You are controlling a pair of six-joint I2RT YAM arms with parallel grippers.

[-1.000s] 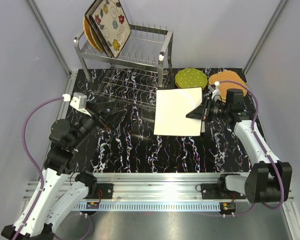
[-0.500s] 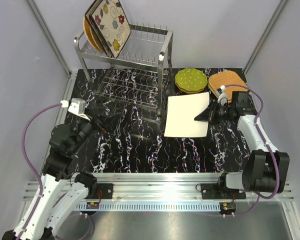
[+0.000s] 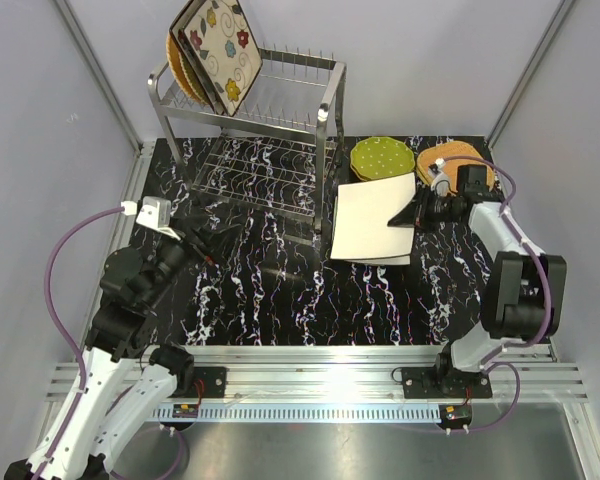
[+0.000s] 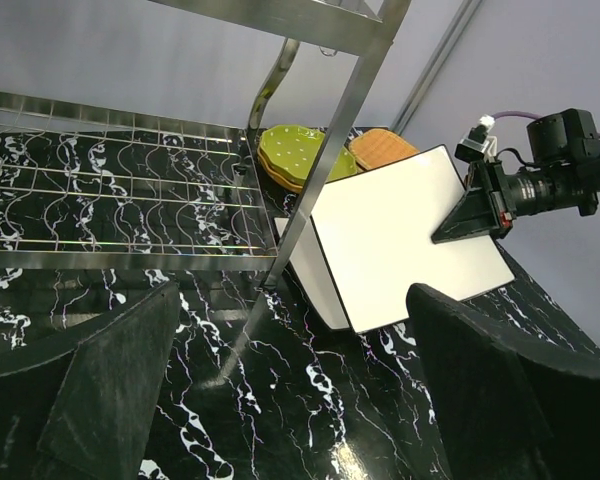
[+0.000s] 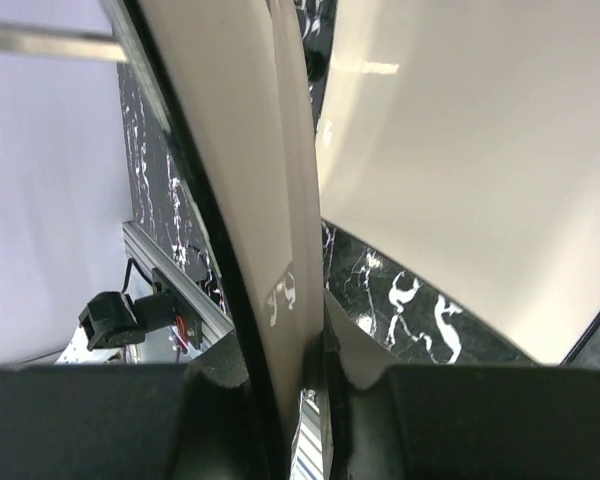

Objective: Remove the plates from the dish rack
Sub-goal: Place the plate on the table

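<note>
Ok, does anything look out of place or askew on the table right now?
Only the square cream plate pinched by the right end effector: it hangs tilted, plain side up, over what seems a second cream plate. Nothing looks spilled or broken.

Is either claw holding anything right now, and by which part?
The right claw pinches the square cream plate by the rim of its right edge. The left claw is open and holds nothing.
</note>
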